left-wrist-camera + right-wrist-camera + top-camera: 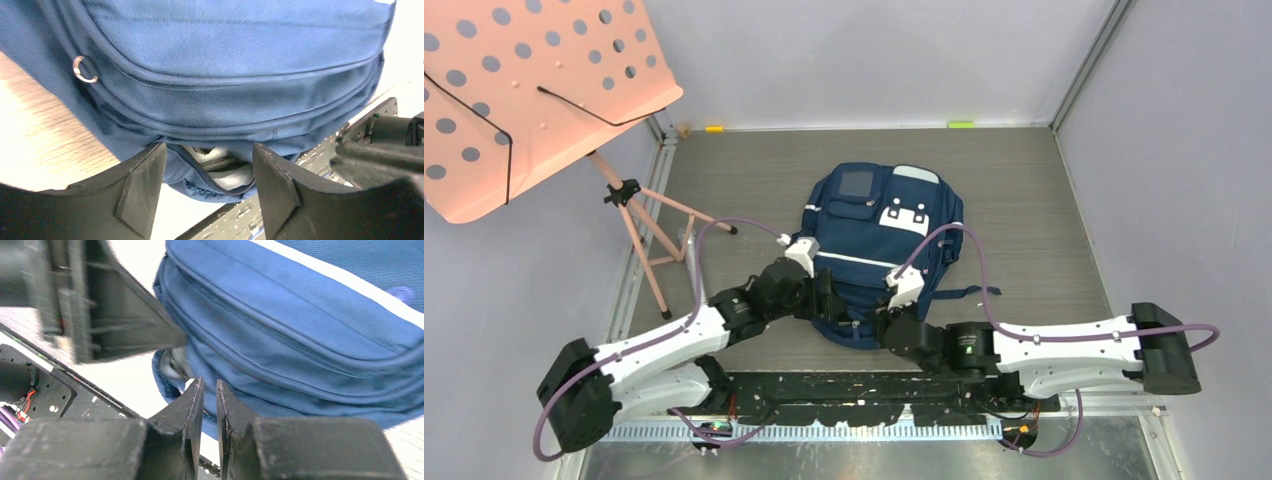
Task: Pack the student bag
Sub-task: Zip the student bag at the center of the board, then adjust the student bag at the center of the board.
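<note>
The student bag (879,235), navy with white trim, lies flat mid-table with its zipped mouth toward the arms. My left gripper (832,298) is at the bag's near left edge. In the left wrist view its jaws (207,167) stand open, astride the partly unzipped opening (220,175), where pale contents show inside. My right gripper (881,322) meets the bag's near edge from the right. Its fingertips (210,385) are almost together, with nothing between them, just over the bag's blue fabric (300,330) by the opening. A finger of the left gripper (125,330) shows there too.
A pink perforated music stand (534,90) on a tripod (649,235) stands at the left wall. The black base rail (874,395) runs along the near edge just below the bag. Grey walls close in the table on three sides.
</note>
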Tool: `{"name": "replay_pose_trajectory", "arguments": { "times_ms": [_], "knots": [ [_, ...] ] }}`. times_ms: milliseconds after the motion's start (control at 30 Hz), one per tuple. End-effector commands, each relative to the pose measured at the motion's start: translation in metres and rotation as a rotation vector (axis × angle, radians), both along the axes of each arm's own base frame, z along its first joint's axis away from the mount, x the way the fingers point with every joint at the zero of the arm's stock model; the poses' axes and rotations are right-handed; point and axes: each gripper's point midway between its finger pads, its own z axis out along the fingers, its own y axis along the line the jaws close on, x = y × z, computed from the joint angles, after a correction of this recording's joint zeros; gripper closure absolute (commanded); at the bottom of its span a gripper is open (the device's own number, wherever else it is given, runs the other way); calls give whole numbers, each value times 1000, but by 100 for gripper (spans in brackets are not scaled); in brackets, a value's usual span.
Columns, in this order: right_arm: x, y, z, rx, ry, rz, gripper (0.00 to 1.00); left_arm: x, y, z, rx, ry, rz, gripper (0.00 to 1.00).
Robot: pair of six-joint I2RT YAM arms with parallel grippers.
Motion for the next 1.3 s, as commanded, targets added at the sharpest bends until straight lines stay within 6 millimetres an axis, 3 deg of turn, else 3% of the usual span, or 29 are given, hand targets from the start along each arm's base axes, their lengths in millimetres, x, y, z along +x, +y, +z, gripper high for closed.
{"name": "replay_pose_trajectory", "arguments": {
  "times_ms": [0,200,300,500,633,767,900,1033,1133,1267],
  "knots": [
    [10,-27,3,4,-18,-86,78,23,31,50,53,-154,67,31],
    [10,-36,-1,5,-10,-100,79,48,73,78,55,-192,137,24],
    [9,-33,-4,6,3,-100,78,64,66,86,-35,-189,87,31],
    [4,-21,-7,17,32,-65,76,89,31,88,-154,-123,-41,38],
    [3,-23,-2,20,34,-57,53,91,15,84,-219,-101,-98,35],
    [10,-45,6,-3,33,-121,31,95,14,70,-197,-95,-109,30],
    [25,-88,-1,-29,102,-264,24,92,5,54,-195,-44,-163,44],
    [32,-118,-11,12,147,-355,20,89,-4,48,-179,-53,-193,46],
    [38,-127,-14,64,168,-391,17,88,-12,45,-165,-50,-212,46],
    [45,-123,-33,97,227,-387,16,79,-28,35,-128,-39,-250,46]
  ]
}}
